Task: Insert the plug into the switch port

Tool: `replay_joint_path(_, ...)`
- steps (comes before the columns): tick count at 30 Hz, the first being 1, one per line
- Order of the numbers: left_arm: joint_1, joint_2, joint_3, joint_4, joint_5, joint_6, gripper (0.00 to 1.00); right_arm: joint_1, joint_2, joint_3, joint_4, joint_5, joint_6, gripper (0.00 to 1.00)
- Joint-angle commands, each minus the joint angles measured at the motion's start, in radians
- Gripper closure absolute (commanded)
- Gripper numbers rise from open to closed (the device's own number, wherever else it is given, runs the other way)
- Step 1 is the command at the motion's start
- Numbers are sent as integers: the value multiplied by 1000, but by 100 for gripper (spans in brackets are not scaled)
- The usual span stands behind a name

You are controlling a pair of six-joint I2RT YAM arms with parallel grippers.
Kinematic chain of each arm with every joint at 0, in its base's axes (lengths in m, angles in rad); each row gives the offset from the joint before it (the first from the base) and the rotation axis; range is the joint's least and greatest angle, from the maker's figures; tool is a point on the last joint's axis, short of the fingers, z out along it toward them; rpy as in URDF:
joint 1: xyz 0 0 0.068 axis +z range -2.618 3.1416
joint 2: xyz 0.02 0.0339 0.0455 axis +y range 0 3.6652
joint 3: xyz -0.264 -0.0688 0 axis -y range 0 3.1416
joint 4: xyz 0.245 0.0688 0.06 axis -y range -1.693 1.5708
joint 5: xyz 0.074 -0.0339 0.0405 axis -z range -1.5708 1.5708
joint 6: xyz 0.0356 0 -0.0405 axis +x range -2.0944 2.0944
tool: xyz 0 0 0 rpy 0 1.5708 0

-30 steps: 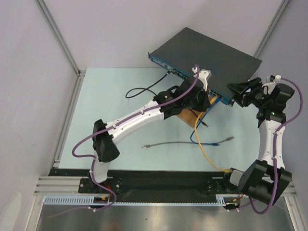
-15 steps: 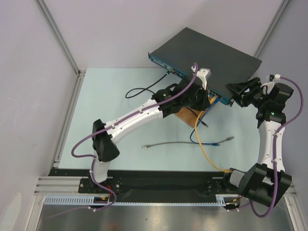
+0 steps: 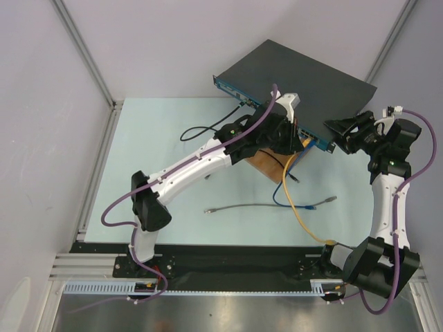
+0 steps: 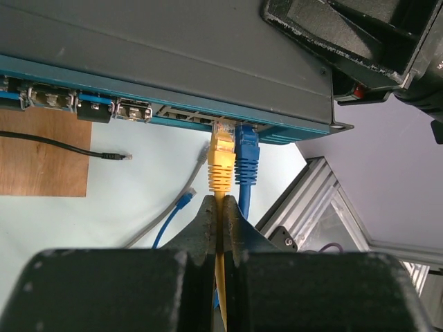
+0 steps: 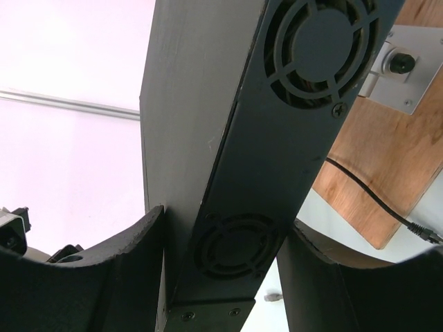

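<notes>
Jaws of the left gripper [image 4: 221,211] pinch the yellow cable [image 4: 221,277] behind its plug [image 4: 221,160], tip at a socket of the flat dark-grey metal switch [image 4: 173,62]. The right gripper [image 5: 223,266] clamps the switch's end.

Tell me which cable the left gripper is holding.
The yellow cable: it is pinched in the shut left gripper, with its plug at the teal face of the switch, right beside the blue plug.

Soft, even light from above fills the overhead view, leaving only faint shadows on the pale surface [image 3: 159,159]. Close to its camera, the left gripper [image 4: 223,232] is a dark blur, while the yellow plug [image 4: 221,155] is sharp. The switch [image 5: 277,159] looks dim against a washed-out wall [image 5: 69,55].
</notes>
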Motion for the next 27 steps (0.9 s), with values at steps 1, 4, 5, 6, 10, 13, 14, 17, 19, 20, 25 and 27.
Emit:
replay_joint_path(1,16,-41,49,45,29,-47,100,109,-9,14,-8,-69,-294,100)
replay_joint_path(4,17,-43,40,43,26,-59,100,112,-8,14,-4,-69,-290,100)
replay_joint_path(5,19,-43,37,45,28,-61,100,112,-8,14,-2,-69,-288,100)
replay_joint_path(6,19,-41,37,57,25,-59,100,112,-6,14,1,-71,-285,100)
replay_joint_path(10,19,-17,41,80,28,-44,100,112,-5,11,21,-80,-248,100)
replay_joint_path(13,21,3,61,98,29,-32,100,113,-5,6,27,-84,-231,100)
replay_joint_path(14,19,5,64,106,29,-27,100,115,-6,6,30,-86,-230,100)
replay_joint_path(17,19,17,84,140,32,-12,100,118,-9,0,29,-89,-228,100)
replay_joint_path(19,21,28,96,164,40,-9,100,122,-11,-4,33,-91,-224,100)
replay_joint_path(20,21,42,103,175,57,-5,100,124,-11,-6,36,-92,-218,100)
replay_joint_path(25,21,77,123,213,65,-4,100,127,-19,-20,52,-95,-191,100)
replay_joint_path(27,22,91,126,223,65,5,100,130,-22,-24,53,-98,-184,100)
